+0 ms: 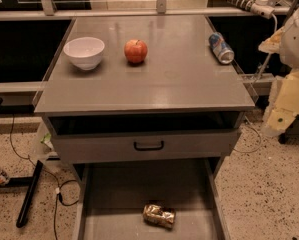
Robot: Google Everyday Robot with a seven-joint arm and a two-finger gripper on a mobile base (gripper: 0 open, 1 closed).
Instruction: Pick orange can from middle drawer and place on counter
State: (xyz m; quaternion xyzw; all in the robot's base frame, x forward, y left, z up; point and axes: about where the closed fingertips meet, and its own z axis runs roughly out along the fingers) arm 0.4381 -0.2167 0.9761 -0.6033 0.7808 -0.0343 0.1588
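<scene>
The orange can (pixel 159 216), golden-brown and wrinkly, lies on its side on the floor of the middle drawer (pixel 119 194), near its front centre. The drawer is pulled out wide below the cabinet. The counter (pixel 179 84) is the grey cabinet top above it. My arm comes in at the right edge, and the gripper (pixel 281 111) hangs beside the counter's front right corner. It is off the counter, and far above and to the right of the can. Nothing shows in it.
On the counter stand a white bowl (pixel 84 52) at the back left and a red apple (pixel 135 51) beside it. A blue-and-silver soda can (pixel 221 48) lies near the right edge. The drawer front with a black handle (pixel 149 146) sits above the middle drawer. Cables lie on the floor at the left.
</scene>
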